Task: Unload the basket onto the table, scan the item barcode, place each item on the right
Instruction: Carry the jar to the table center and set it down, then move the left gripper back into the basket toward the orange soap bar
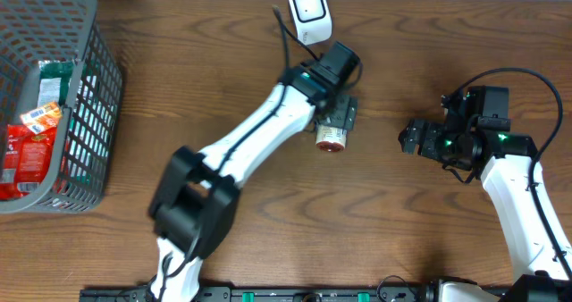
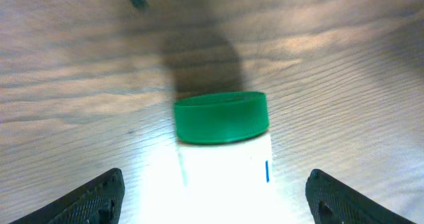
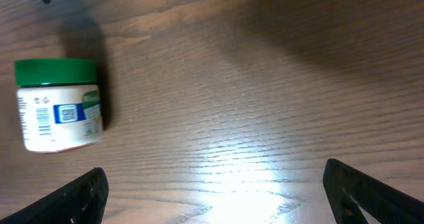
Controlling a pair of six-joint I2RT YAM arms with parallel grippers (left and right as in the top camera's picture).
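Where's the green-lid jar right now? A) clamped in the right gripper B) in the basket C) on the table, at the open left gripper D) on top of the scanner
C: the jar lies on the table below the left gripper's spread fingers, neither touching it.

1. Table (image 1: 429,52): brown wood grain, smooth, slight sheen under the light.
2. Jar (image 3: 59,114): white plastic, printed label; lid (image 2: 220,116) green plastic, finely ribbed.
3. Basket (image 1: 89,114): grey plastic mesh, matt.
4. Scanner (image 1: 309,12): white plastic, glossy.
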